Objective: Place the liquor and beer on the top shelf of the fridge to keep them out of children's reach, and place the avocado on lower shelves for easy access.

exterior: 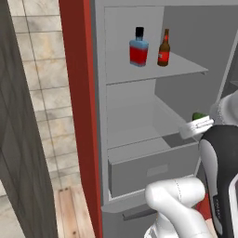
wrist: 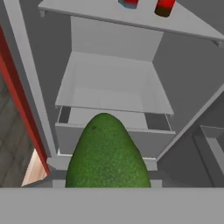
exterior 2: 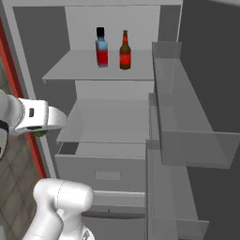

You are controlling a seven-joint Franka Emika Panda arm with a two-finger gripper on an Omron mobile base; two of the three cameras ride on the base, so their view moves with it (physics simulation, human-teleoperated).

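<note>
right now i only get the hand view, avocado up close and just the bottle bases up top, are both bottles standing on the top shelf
observer: yes, the liquor and the beer stand upright on the top shelf, side by side, not touching.
operator: is the avocado inside yet
observer: no, the avocado hangs in the jaws out in front of the fridge, lower than the top shelf and higher than the drawer.
operator: whats on my right
observer: the open door, carrying two clear bins.

Avocado [wrist: 107, 153]: matt, finely pebbled green skin. Liquor [exterior: 138, 48] and beer [exterior: 163, 49]: glossy glass. Top shelf [exterior: 186, 69]: smooth matt grey.
</note>
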